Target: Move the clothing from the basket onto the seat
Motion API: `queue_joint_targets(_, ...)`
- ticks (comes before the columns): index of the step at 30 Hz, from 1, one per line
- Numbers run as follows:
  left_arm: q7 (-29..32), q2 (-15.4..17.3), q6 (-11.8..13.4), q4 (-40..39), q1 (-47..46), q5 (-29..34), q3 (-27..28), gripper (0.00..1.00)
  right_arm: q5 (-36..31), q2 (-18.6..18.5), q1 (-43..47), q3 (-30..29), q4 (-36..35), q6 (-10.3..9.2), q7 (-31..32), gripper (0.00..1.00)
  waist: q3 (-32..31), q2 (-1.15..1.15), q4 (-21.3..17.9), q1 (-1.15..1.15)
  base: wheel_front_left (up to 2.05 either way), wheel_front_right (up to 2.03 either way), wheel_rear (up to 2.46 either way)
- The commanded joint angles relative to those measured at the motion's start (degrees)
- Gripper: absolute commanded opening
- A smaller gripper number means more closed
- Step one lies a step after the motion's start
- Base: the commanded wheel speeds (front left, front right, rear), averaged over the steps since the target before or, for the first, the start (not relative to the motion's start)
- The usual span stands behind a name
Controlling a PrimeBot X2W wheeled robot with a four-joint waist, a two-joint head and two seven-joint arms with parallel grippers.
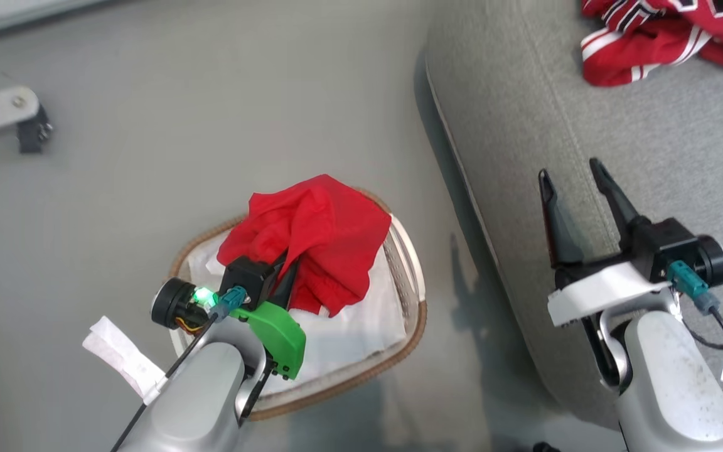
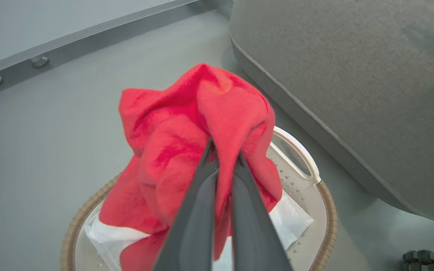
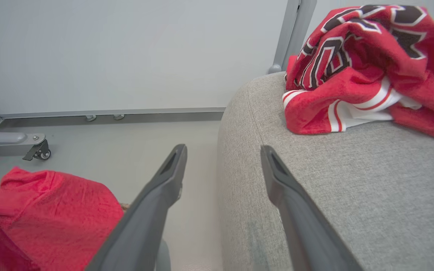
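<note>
Two red garments apart: plain garment (image 1: 317,232) bunched above basket (image 1: 421,307), pinched between left gripper (image 2: 224,154) fingers; numbered garment (image 3: 367,56) lies on seat (image 1: 650,188). Right gripper (image 1: 568,169) spread, empty, over seat edge.

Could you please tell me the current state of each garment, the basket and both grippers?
plain red garment: bunched up over the basket, pinched by the left gripper.
numbered red garment: lying crumpled on the seat.
basket: upright on the floor, white liner inside.
left gripper: shut on the plain red garment.
right gripper: open, empty, over the seat's edge.
</note>
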Motion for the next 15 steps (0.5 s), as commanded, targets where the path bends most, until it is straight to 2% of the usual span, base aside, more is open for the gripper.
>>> queue_joint_targets(1, 0.0, 0.4, -0.4, -1.1, 1.4, 0.9, 0.1, 0.00, -0.6, -0.3, 2.0, -0.1, 0.5, -0.08, 0.0, 1.00, -11.7, 0.00, 4.1, 0.00, 0.00, 0.00, 0.00)
queue_joint_targets(7, 0.0, 2.5, -0.4, -5.4, 0.8, 2.0, -0.4, 0.00, -1.5, -0.3, 5.6, 0.6, 1.8, -0.08, 0.0, 1.00, -20.1, 0.00, 5.3, 0.00, 0.00, 0.00, 0.00)
queue_joint_targets(15, 0.0, 6.5, -0.4, -9.9, -5.6, 1.1, -4.6, 0.00, -2.5, -0.3, 8.7, 2.1, 2.9, -0.08, 0.0, 1.00, -27.9, 0.00, 6.1, 0.00, 0.00, 0.00, 0.00)
